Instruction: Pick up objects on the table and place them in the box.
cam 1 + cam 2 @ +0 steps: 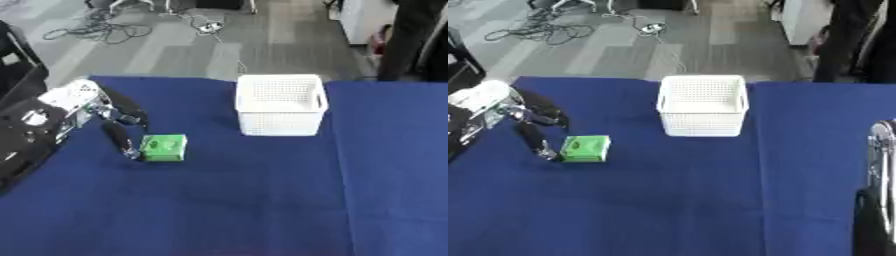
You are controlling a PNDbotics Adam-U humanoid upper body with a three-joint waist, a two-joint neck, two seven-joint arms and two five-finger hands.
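Observation:
A small green block (164, 147) lies on the blue tablecloth (262, 200), left of centre. My left hand (118, 122) reaches in from the left. One straight finger points down and its tip touches the block's left side. The other fingers arch above and behind the block, apart from it, so the hand is open and grips nothing. The white mesh box (280, 104) stands upright at the back centre, to the block's upper right, and looks empty. Part of my right hand (878, 165) shows only at the right edge of the right eye view, too cut off to read.
The table's far edge runs just behind the box. Beyond it is grey floor with cables (96, 27). A person's dark legs (411, 35) stand at the back right, away from the table.

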